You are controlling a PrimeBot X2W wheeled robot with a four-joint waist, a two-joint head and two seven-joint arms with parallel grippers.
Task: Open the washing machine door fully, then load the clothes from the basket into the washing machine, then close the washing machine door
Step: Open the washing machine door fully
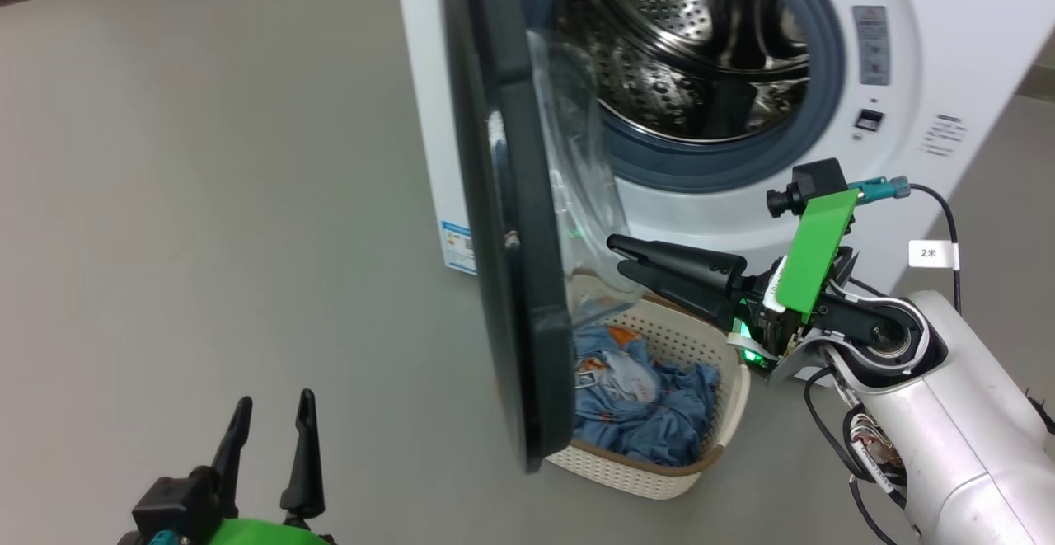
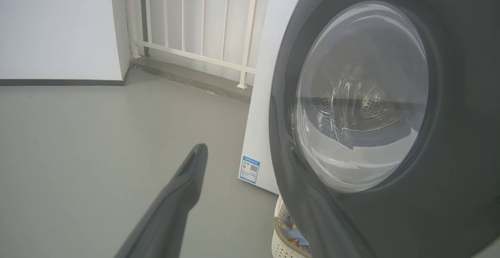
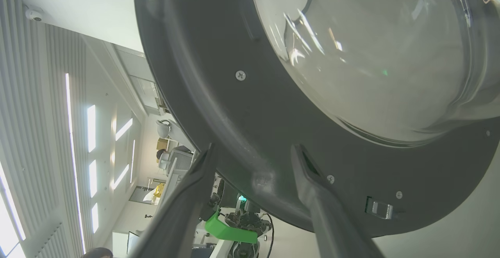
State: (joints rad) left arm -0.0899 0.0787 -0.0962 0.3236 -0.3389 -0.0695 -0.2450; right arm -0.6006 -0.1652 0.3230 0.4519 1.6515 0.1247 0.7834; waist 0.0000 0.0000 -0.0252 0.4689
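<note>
My right claw [image 3: 254, 148] has its two fingers spread and grips nothing. Just past the tips is the dark inner rim of the door [image 1: 511, 223], which stands roughly square to the washing machine [image 1: 923, 50], not yet swung fully back. Below the claw, partly under the door, sits the basket [image 1: 651, 479] with the clothes [image 1: 651, 397] heaped inside. My left claw [image 1: 272, 409] is open too, well off on the door's outer side. The door looks stiff and glossy, so I'd push on the rim, not the glass. The clothes should be light and limp, so I'd pinch a raised fold.
</note>
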